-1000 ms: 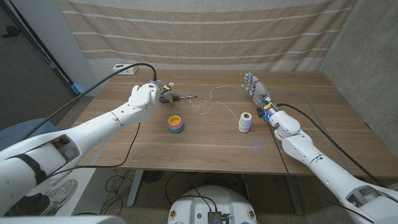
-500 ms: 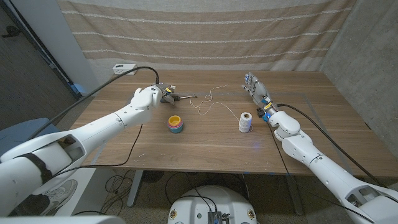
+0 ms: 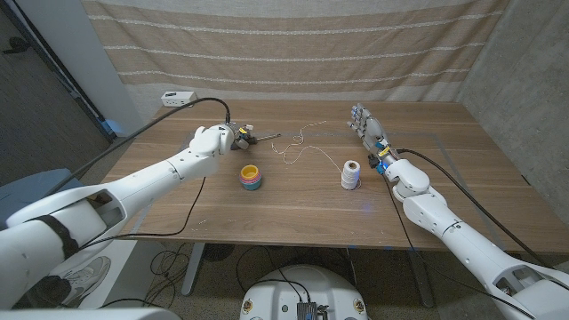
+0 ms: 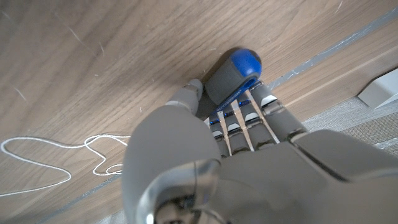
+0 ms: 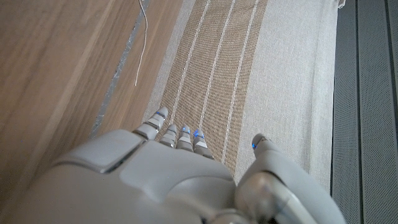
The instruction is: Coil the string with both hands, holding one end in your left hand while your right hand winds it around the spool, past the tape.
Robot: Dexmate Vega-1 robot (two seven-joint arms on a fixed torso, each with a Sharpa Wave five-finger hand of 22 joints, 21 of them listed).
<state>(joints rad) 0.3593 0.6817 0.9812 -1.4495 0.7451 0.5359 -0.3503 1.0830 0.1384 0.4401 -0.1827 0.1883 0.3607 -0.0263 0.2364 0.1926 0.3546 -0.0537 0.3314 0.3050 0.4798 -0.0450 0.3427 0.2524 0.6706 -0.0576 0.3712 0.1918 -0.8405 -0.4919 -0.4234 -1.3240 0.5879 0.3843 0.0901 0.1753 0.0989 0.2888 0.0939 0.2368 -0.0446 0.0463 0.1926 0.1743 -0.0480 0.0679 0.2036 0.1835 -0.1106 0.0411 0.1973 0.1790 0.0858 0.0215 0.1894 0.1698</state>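
Head view: left hand (image 3: 233,135) sits over the far-left part of the table (image 3: 293,204), fingers curled in, pointing toward the loose end of the string (image 3: 292,149). Can't tell from here whether it has the screwdriver or just touches it. String runs in loose loops across the table middle from near the left hand's fingertips, then on to the spool (image 3: 351,174). Spool stands upright, wound white, just beside the right wrist. Tape (image 3: 251,177), a stack of coloured rolls, sits near the left forearm, well apart from the spool, string loops just behind it. Right hand (image 3: 366,125) is held above the table behind the spool, fingers straight and apart, holding nothing. White box (image 3: 178,97) at the far-left table edge. Striped curtain (image 3: 293,44) hangs behind the table.

Left wrist view: left hand (image 4: 236,124) has fingers curled toward the tabletop (image 4: 93,50), blue-and-grey screwdriver handle between thumb (image 4: 235,70) and fingers. Whether the handle is gripped between them, can't tell. String (image 4: 56,155) lies in loose loops on the wood beside the hand.

Right wrist view: right hand (image 5: 180,168) fingers extended and spread, thumb off to the side, nothing in them. Short stretch of string (image 5: 143,37) lies on the wood past the fingertips, near the table's edge. Curtain (image 5: 249,74) beyond.
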